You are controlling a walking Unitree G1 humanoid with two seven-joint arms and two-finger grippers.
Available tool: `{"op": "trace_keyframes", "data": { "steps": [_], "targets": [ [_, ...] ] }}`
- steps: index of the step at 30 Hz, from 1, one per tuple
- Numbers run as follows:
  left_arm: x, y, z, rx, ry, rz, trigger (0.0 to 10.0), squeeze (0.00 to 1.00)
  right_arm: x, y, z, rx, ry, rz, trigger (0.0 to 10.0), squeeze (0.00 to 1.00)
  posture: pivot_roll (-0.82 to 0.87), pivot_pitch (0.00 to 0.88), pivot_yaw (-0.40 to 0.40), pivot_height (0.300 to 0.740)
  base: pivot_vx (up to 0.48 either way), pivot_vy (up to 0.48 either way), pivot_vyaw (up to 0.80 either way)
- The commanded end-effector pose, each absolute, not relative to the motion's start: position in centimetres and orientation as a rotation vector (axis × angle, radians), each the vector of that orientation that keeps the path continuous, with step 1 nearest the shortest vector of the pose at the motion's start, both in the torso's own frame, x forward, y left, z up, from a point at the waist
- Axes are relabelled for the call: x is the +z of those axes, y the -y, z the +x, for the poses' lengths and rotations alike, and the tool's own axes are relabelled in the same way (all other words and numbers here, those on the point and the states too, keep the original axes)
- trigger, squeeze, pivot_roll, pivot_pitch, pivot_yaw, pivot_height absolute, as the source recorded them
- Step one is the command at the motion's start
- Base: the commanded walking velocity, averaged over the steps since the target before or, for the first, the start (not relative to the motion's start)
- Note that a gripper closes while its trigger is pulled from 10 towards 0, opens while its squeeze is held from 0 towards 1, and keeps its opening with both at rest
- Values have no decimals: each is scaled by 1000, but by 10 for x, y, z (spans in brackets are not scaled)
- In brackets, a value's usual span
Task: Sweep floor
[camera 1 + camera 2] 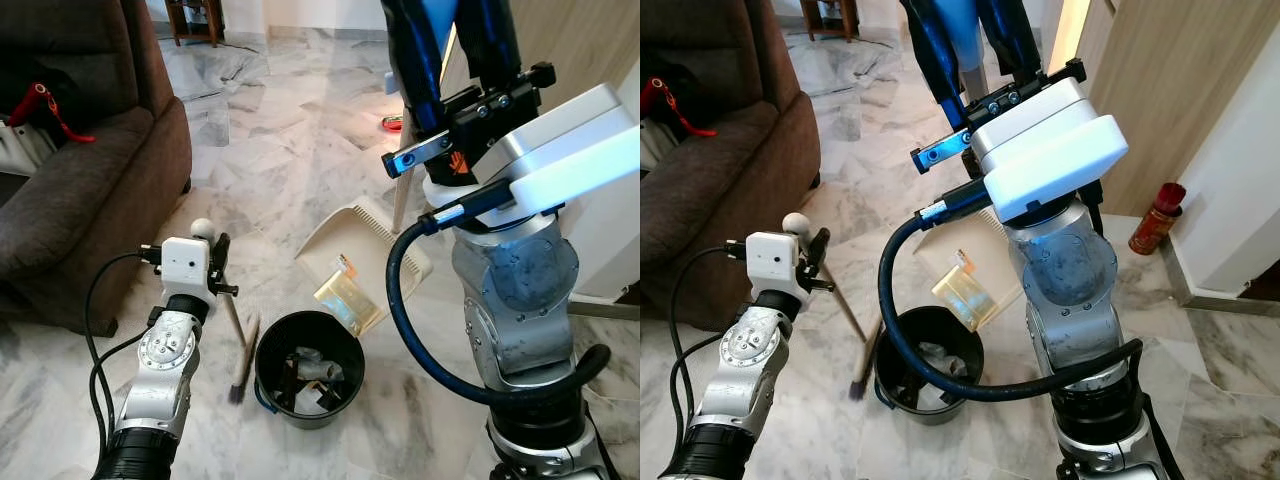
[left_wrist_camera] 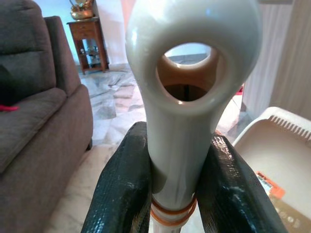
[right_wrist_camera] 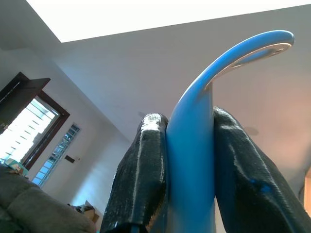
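Left pincer [image 2: 177,189] pinching one broom handle [image 2: 187,97], right pincer [image 3: 189,184] pinching one dustpan handle [image 3: 194,145], one bin [image 1: 308,368].

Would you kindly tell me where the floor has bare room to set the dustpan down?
Bare marble lies between the sofa and the dustpan, stretching back toward the wooden side table. It is crowded near the black bin, where the broom and packet lie close.
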State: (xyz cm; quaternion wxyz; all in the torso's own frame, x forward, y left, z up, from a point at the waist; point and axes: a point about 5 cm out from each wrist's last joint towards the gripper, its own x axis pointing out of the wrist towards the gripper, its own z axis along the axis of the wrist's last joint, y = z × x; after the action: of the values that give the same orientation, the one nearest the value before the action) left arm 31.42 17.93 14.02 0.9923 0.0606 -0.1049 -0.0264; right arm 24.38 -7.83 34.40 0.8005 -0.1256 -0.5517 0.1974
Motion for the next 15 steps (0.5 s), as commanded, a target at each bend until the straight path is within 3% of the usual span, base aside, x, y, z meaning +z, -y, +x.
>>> {"op": "trace_keyframes", "data": {
  "steps": [1, 13, 15],
  "targets": [
    [143, -182, 313, -49, 244, 134, 10000, 0, 359, 76, 225, 434, 1318, -281, 10000, 0, 176, 116, -13, 740, 0, 0, 0],
    [141, -182, 313, -50, 235, 137, 10000, 0, 361, 77, 222, 401, 1351, -308, 10000, 0, 177, 119, -13, 740, 0, 0, 0],
    [143, -182, 315, -50, 238, 137, 10000, 0, 359, 79, 226, 398, 1312, -214, 10000, 0, 182, 119, -15, 740, 0, 0, 0]
  ]
}}
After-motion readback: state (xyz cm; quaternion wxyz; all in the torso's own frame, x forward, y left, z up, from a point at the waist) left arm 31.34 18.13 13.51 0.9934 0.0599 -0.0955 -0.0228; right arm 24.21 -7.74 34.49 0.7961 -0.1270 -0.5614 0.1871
